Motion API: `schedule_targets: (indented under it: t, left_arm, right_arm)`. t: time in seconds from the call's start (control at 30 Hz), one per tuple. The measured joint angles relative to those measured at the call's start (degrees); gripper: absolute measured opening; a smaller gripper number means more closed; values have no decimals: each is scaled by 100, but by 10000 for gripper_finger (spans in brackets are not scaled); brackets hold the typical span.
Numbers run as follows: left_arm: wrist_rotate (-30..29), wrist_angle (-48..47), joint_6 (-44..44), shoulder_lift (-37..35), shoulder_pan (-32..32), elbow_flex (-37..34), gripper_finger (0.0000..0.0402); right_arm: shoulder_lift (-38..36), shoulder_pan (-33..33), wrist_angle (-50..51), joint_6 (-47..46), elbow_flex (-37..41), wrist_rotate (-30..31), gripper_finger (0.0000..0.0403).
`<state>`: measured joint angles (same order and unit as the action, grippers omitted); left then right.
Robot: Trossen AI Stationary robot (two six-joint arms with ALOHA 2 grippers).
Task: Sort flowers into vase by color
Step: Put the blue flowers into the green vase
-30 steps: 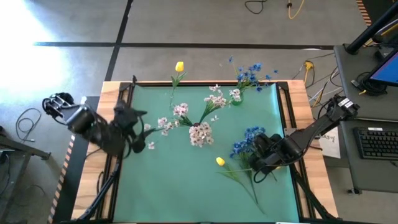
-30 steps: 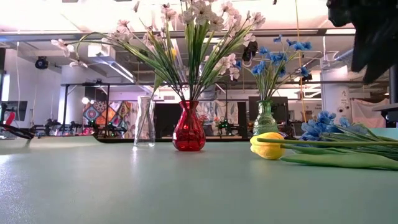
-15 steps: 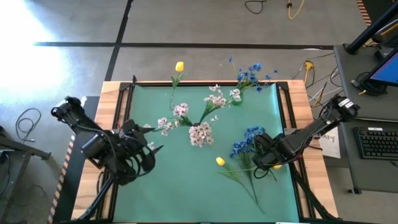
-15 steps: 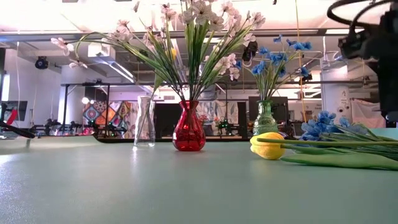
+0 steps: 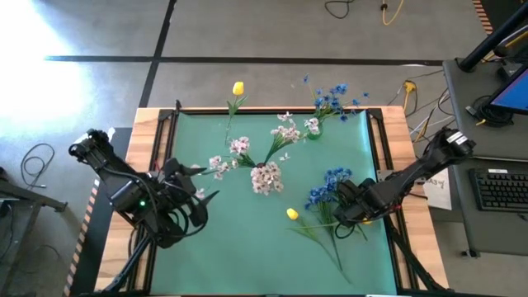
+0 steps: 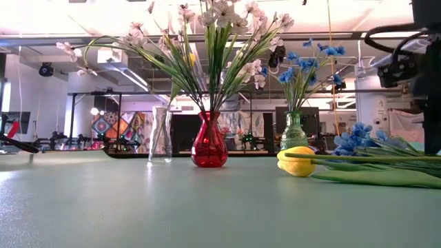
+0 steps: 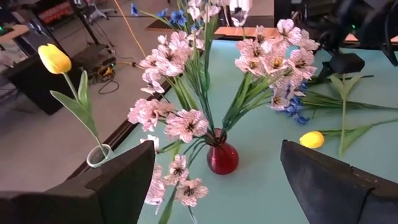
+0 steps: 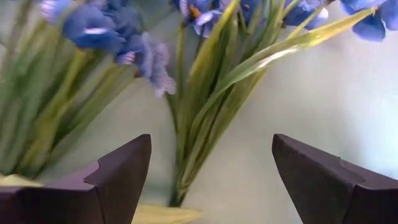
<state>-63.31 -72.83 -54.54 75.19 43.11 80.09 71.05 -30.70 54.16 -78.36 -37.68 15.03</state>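
We see the right pincer [image 5: 346,206] with its jaws wide open and holding nothing, low over the loose flowers on the right part of the tabletop [image 5: 247,247]. One blue spray [image 8: 186,93] lies directly in front of it and between the lines of its two fingers; its stems run lengthwise away from the pincer, so we judge the jaws would close across the stems, not along them. The right arm is clearly the nearer one. The left pincer [image 5: 194,206] is also open and empty, well apart at the left side, facing the vases. We count three vases: a red vase [image 6: 209,146] full of pinkish-white blossoms [image 7: 186,121], a clear vase [image 6: 160,143] with one yellow tulip [image 7: 55,59], and a green vase [image 6: 293,131] with blue flowers. On the tabletop remain two blue sprays and two lying tulips [image 6: 298,160] just beside them.
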Motion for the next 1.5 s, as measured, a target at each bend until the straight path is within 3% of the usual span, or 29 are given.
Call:
schedule_targets:
  t: [0.37, 0.8, 1.0, 1.2, 1.5]
  left_arm:
    - [-83, -23, 2, -12, -2, -9, 331]
    - [-85, -26, 2, -12, -2, -31, 331]
    - [-212, -27, 4, -12, -2, -31, 331]
    - [-225, -30, 4, -12, -2, -37, 331]
    - [-227, -30, 4, -12, -2, -37, 331]
  right_arm:
    - [128, -2, -879, 8, 573, 34, 310]
    - [138, 37, -858, -23, 607, 170, 97]
    - [140, 37, -824, -125, 514, 390, 29]
    - [69, 37, -702, -211, 225, 989, 19]
    - [63, 37, 618, -198, -693, 1812, 19]
